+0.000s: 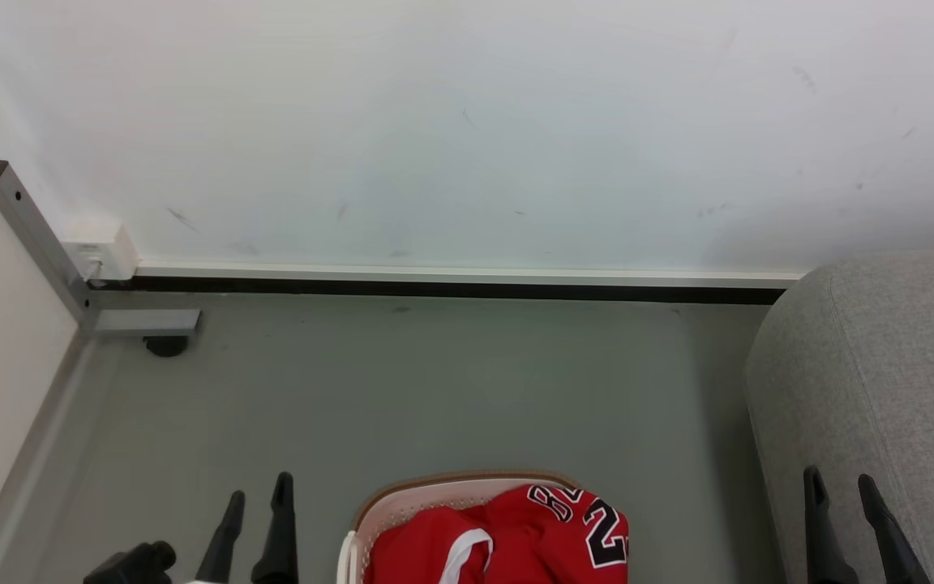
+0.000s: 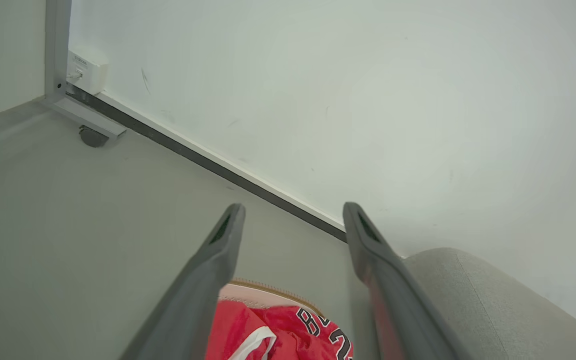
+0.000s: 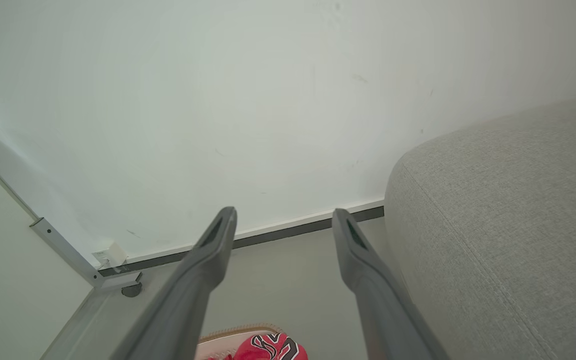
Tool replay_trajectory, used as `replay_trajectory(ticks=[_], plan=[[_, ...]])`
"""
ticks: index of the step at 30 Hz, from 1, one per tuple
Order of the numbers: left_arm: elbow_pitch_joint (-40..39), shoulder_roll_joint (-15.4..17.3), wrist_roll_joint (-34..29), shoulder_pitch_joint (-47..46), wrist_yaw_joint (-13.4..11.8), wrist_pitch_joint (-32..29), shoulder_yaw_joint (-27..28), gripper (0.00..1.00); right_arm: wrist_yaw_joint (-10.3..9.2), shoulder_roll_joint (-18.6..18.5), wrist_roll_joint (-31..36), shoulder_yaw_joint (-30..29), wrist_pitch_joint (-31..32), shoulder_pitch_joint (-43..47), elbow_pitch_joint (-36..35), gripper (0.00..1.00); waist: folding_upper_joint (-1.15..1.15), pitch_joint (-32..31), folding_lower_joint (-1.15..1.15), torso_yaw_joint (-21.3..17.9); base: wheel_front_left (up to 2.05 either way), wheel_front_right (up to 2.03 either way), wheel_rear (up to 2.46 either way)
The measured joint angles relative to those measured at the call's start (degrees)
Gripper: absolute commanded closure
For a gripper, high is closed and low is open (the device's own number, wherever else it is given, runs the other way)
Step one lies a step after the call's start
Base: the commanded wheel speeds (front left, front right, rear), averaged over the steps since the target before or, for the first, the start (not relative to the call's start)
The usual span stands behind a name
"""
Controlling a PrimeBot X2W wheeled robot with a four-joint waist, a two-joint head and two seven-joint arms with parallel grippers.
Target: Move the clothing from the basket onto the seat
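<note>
Left hand (image 1: pixel 260 487), right hand (image 1: pixel 840 476), both spread and empty, clothing (image 1: pixel 516 535) in basket (image 1: pixel 402 507) between them

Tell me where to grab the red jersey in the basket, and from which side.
Pinch the raised hump of the red jersey near its numerals, coming straight down from above. It is heaped over the basket rim, so the walls block a side approach while the top fold stands free. The right tool, open and nearest the seat, probably suits best.
</note>
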State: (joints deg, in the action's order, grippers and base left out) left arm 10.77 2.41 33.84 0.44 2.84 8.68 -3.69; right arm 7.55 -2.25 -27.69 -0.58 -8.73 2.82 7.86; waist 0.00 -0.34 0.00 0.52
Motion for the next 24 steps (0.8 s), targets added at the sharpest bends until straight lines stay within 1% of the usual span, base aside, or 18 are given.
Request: replay_trajectory(ticks=[12, 24], plan=[[1.3, 0.1, -8.2, 0.5, 0.7, 1.6, 0.7, 0.0, 0.0, -0.1, 7.7, 0.2, -1.6, 0.3, 1.1, 0.0, 0.0, -0.4, 0.0, 0.1, 0.0, 0.0, 0.0], [3.3, 0.1, -14.9, 0.7, 1.2, 3.2, 1.7, 0.0, 0.0, -0.2, 14.2, 0.4, -3.2, 0.4, 1.7, 0.0, 0.0, -0.4, 0.0, 0.0, 0.0, 0.0, 0.0]])
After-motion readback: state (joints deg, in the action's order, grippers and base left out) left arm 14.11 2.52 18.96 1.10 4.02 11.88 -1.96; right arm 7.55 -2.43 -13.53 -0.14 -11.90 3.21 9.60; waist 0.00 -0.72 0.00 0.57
